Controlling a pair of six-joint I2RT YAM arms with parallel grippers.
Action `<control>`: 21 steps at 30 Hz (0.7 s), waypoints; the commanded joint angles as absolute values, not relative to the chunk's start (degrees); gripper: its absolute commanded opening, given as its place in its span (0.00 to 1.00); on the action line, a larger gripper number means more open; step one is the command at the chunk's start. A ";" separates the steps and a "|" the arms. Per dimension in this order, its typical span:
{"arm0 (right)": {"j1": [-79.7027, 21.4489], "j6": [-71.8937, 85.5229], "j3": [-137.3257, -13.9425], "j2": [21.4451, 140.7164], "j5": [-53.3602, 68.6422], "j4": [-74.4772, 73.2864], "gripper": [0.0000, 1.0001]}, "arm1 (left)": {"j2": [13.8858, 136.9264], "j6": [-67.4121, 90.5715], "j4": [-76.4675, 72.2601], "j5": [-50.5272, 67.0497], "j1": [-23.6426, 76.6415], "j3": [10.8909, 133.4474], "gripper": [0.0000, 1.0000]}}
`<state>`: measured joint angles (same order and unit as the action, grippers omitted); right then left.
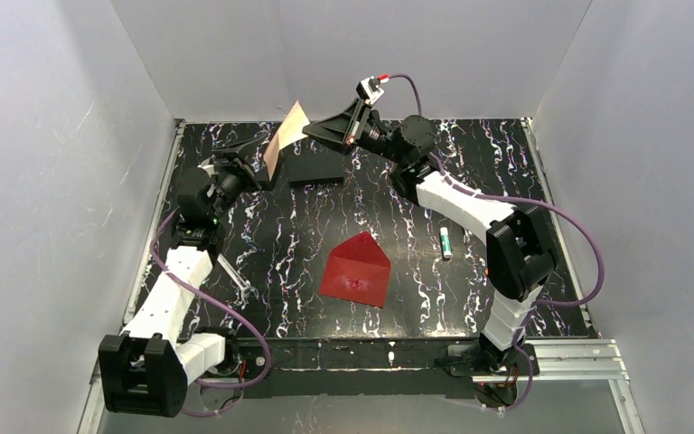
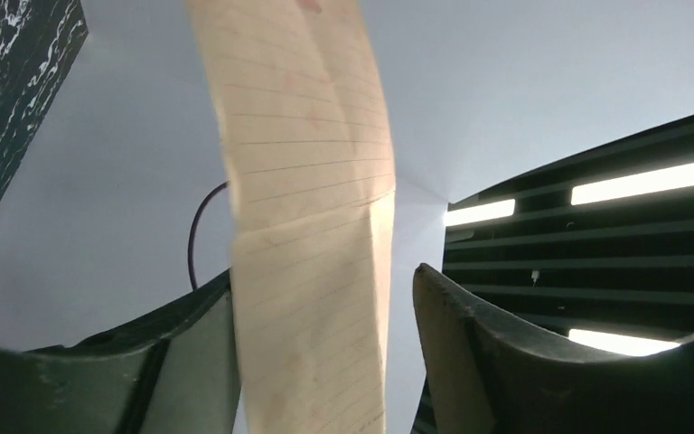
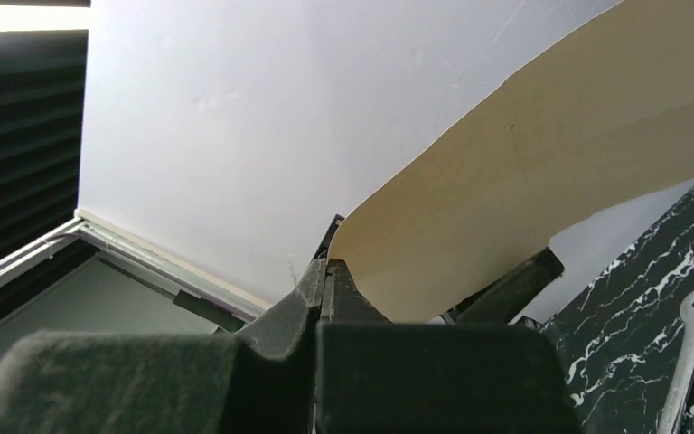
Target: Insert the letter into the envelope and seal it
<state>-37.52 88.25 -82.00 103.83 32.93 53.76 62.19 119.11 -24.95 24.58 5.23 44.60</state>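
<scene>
Cream letter (image 1: 287, 136), up at eleven o'clock, is pinched by the right gripper (image 3: 325, 268), the left gripper (image 2: 323, 276) parted wide around it.

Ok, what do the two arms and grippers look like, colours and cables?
Both the left arm and right arm have white shells with black joints and bases. A purple cable loops along each. The left gripper and right gripper are matte black.
</scene>
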 commanded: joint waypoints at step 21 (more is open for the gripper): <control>-31.79 62.43 -77.35 90.33 28.12 18.55 0.96 | 71.54 89.31 -27.44 43.06 2.75 57.02 0.00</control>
